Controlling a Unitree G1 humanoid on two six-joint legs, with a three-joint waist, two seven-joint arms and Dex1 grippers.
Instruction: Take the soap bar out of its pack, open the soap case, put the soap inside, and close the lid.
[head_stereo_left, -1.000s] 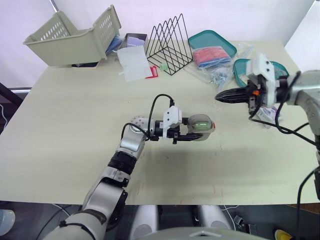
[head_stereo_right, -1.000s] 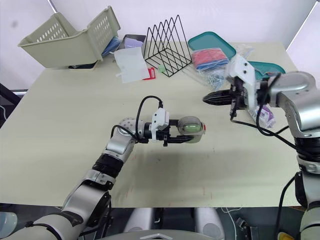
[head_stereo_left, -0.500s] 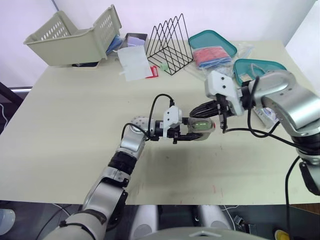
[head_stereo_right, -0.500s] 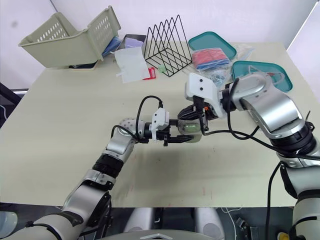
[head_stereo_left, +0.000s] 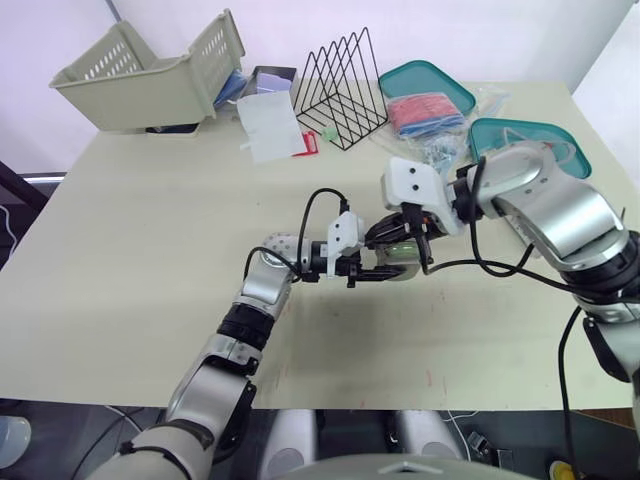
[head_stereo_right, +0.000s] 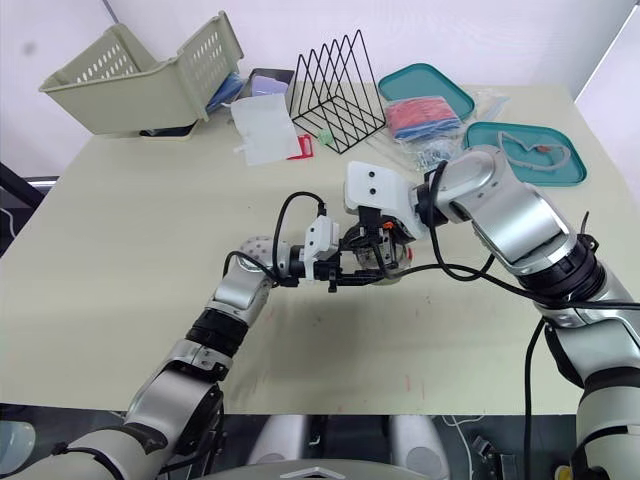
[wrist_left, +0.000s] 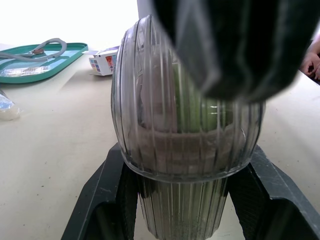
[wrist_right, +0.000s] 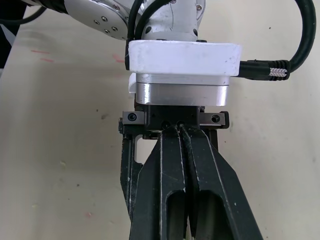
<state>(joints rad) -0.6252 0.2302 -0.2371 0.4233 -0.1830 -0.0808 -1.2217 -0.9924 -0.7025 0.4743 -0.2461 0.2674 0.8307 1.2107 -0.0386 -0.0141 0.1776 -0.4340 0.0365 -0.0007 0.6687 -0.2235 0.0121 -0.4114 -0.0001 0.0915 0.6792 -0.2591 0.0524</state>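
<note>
Since a second ago my right arm has swung in from 3 o'clock to the middle of the table, while my left has kept its hold there. At 11 o'clock on the table sits the beige basket, tipped on its side. The black wire file rack stands at 12, and two teal trays lie at 1 and 2 o'clock. My left gripper points toward 3 o'clock, its fingers spread around the clear ribbed soap case, clamping it by both sides just above the tabletop. Something green shows through the case wall. My right gripper reaches toward 9 o'clock over the top of the case. Its two fingers are pressed together with nothing between them, and their tips are at the lid.
</note>
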